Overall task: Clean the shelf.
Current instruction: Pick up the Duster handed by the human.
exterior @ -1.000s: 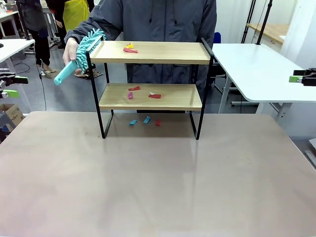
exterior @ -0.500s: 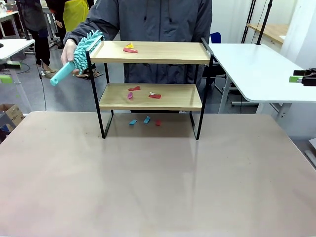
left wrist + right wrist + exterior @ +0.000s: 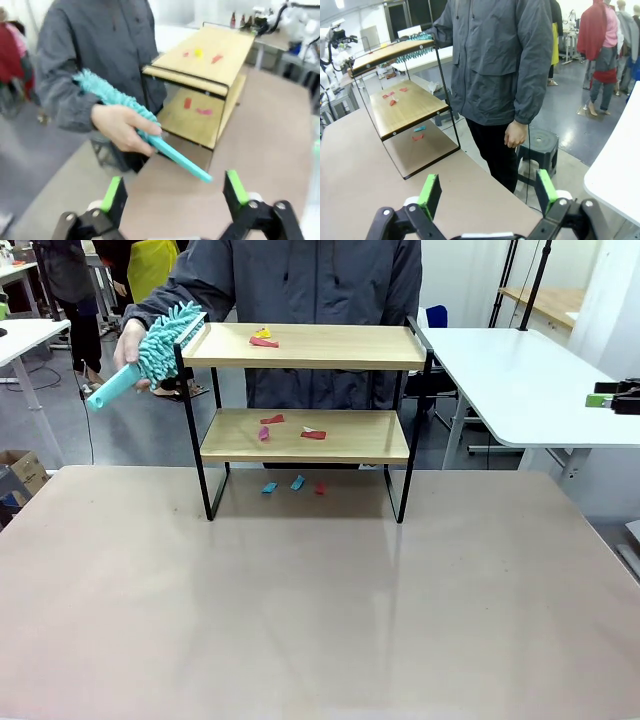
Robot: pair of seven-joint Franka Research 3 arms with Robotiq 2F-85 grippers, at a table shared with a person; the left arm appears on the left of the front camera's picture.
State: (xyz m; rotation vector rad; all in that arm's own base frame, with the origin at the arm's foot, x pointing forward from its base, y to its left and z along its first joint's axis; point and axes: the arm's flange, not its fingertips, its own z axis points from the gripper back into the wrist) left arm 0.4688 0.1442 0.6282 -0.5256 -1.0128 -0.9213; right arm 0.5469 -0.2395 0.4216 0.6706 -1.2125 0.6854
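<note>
Fingers of the left gripper stand wide, empty; beyond them a hand holds a teal duster beside the shelf. Right gripper gapes too.

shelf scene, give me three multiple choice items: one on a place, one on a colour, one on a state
1. Where is the duster? A flat on the table; B at the shelf's upper left end, in the person's hand; C on the lower board.
2. Its colour? A turquoise; B yellow; C black.
3. The left gripper is: A shut on the duster; B shut on a scrap; C open, empty.
Answers: B, the hand holds it there; A, fibres and handle are turquoise; C, its jaws stand wide apart, gripping nothing.
</note>
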